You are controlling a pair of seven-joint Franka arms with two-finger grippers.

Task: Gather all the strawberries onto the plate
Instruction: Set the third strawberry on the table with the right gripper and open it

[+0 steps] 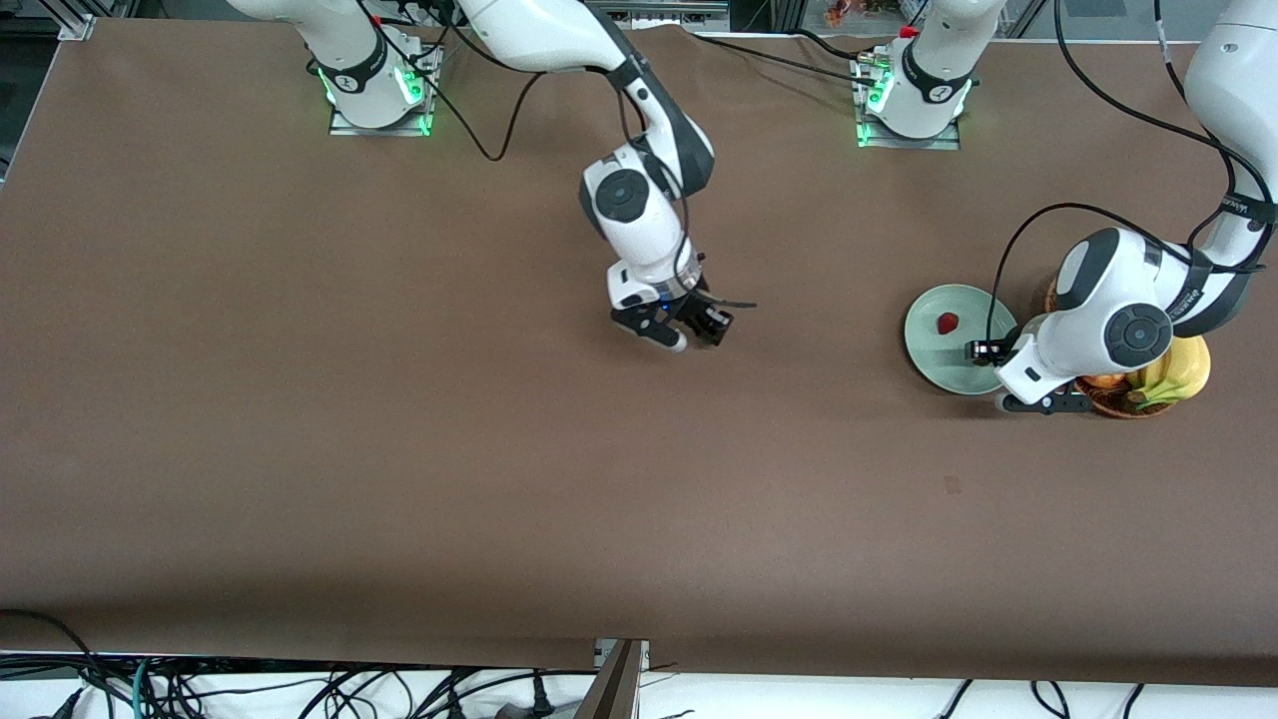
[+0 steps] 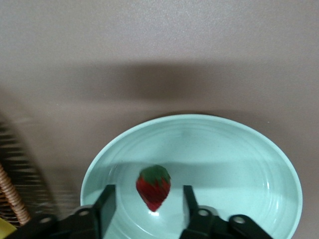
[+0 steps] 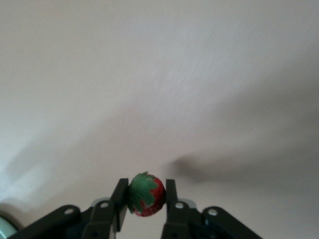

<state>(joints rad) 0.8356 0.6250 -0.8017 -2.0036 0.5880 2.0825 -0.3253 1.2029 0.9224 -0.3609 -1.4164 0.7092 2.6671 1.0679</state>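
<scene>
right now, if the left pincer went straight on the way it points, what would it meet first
Probably the strawberry lying in the mint-green plate, directly between the left pincer's open fingers; depth is unclear.

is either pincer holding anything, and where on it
The right pincer pinches a strawberry by its sides. The left pincer stands open, holding nothing.

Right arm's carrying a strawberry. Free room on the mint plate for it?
Yes. The pale mint-green round plate holds one small red strawberry; its rim toward the right arm is bare. It is crowded where the open left gripper hovers, by the brown wicker basket.
</scene>
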